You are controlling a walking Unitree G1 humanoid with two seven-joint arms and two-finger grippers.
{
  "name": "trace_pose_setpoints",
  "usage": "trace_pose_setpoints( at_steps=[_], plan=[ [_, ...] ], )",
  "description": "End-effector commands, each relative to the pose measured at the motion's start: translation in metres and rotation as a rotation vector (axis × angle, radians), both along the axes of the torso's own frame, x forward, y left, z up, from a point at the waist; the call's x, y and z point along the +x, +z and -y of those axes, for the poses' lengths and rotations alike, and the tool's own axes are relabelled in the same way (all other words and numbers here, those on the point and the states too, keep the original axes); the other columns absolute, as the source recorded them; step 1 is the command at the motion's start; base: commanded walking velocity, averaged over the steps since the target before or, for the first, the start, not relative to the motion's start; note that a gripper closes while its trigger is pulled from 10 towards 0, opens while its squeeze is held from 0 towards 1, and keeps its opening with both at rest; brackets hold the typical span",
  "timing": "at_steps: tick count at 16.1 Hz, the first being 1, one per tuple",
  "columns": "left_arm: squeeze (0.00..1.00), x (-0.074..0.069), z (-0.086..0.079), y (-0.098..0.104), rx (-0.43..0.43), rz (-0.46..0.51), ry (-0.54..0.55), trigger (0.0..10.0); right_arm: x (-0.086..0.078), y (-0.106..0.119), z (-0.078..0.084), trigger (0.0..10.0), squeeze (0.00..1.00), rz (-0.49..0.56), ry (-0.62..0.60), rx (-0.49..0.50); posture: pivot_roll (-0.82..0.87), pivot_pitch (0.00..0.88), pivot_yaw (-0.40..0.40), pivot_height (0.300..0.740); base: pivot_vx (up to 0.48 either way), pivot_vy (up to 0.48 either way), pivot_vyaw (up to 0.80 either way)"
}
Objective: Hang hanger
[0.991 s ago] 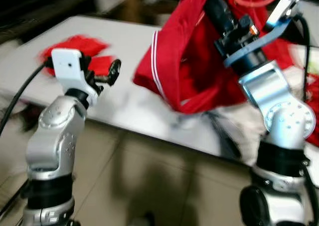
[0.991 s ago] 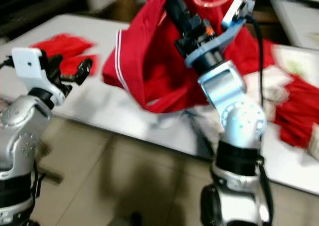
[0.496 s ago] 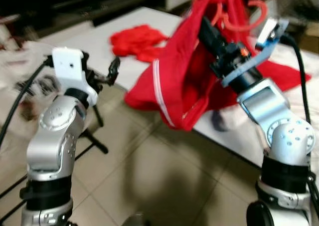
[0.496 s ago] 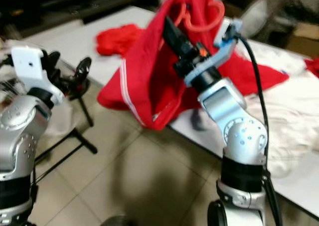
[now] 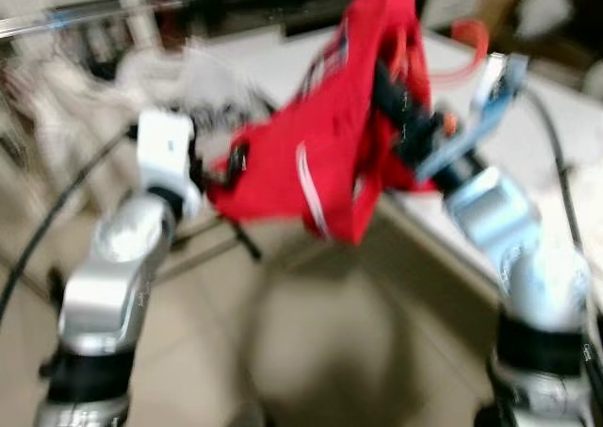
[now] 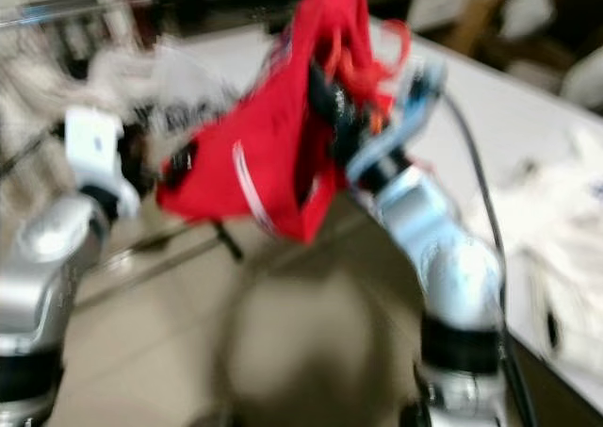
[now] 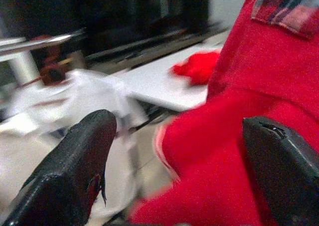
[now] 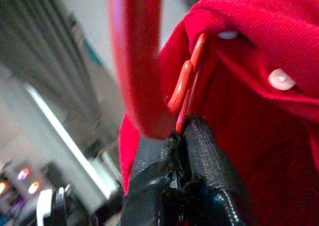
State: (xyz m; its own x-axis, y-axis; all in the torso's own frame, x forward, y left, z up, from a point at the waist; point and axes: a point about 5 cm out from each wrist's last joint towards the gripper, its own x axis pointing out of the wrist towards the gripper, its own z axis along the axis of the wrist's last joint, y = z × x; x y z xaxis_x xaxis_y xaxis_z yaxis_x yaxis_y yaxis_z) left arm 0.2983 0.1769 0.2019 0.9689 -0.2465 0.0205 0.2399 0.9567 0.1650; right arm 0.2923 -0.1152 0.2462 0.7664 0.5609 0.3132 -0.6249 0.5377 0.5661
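Note:
A red shirt (image 5: 339,154) with white trim hangs on a red plastic hanger (image 8: 137,61), whose hook (image 5: 471,45) curls above my right wrist. My right gripper (image 8: 184,136) is shut on the hanger's neck just under the hook and holds the garment up at chest height (image 5: 396,88). In the right wrist view the collar and white buttons lie right behind the pinched fingers. My left gripper (image 7: 179,171) is open, its two black fingers spread wide, close to the shirt's lower left edge (image 5: 236,158). The picture is blurred.
A white table (image 5: 528,135) runs along the right, with a red cloth (image 7: 199,66) lying on it. A silver rail (image 5: 94,17) with pale garments (image 5: 170,78) below it stands at the left. Tiled floor (image 5: 311,352) lies in front.
The whole view has swung: the table slid off to the right and a rail with pale garments came in at the left. The right gripper keeps its hold; the shirt's edge now hangs by the left gripper.

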Motion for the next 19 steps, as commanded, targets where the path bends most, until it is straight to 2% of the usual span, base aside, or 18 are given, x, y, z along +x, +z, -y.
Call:
trace_pose_setpoints(
  at_steps=[1, 4, 5, 7, 10, 14, 18, 19],
  plan=[
    [1.0, 0.0, 0.002, 0.003, 0.013, 0.007, -0.009, 10.0, -0.005, 0.005, 0.002, 10.0, 0.0, 0.04, -0.002, -0.032, -0.02, 0.0, 0.02, 0.74, 0.0, 0.0, 0.76],
    [1.0, 0.0, 0.0, 0.002, 0.023, 0.006, -0.005, 10.0, -0.007, -0.026, 0.01, 10.0, 0.0, -0.023, -0.083, -0.176, -0.02, 0.0, 0.018, 0.74, 0.0, 0.0, 0.76],
    [1.0, 0.0, 0.001, 0.002, 0.024, 0.006, -0.006, 10.0, -0.007, -0.029, 0.011, 10.0, 0.0, -0.03, -0.094, -0.189, -0.02, 0.0, 0.018, 0.74, 0.0, 0.0, 0.76],
    [1.0, -0.001, 0.001, 0.002, 0.023, 0.004, -0.008, 10.0, -0.004, -0.041, 0.017, 10.0, 0.0, -0.046, -0.175, -0.273, -0.02, 0.0, 0.015, 0.74, 0.0, 0.0, 0.76],
    [1.0, -0.004, 0.002, -0.014, 0.036, -0.061, -0.014, 10.0, -0.004, -0.059, 0.022, 10.0, 0.0, -0.058, -0.249, -0.41, -0.02, 0.0, 0.011, 0.74, 0.0, 0.0, 0.76],
    [1.0, -0.01, 0.007, -0.031, 0.043, -0.11, -0.022, 10.0, -0.006, -0.076, 0.022, 10.0, 0.0, -0.073, -0.264, -0.487, -0.02, 0.0, 0.005, 0.74, 0.0, 0.0, 0.76],
    [1.0, -0.011, 0.01, -0.036, 0.047, -0.123, -0.027, 10.0, -0.007, -0.083, 0.021, 10.0, 0.0, -0.049, -0.271, -0.543, -0.02, 0.0, 0.003, 0.74, 0.0, 0.0, 0.76],
    [1.0, -0.011, 0.011, -0.037, 0.048, -0.126, -0.028, 10.0, -0.007, -0.083, 0.021, 10.0, 0.0, -0.04, -0.283, -0.563, -0.02, 0.0, 0.002, 0.74, 0.0, 0.0, 0.0]
  ],
)
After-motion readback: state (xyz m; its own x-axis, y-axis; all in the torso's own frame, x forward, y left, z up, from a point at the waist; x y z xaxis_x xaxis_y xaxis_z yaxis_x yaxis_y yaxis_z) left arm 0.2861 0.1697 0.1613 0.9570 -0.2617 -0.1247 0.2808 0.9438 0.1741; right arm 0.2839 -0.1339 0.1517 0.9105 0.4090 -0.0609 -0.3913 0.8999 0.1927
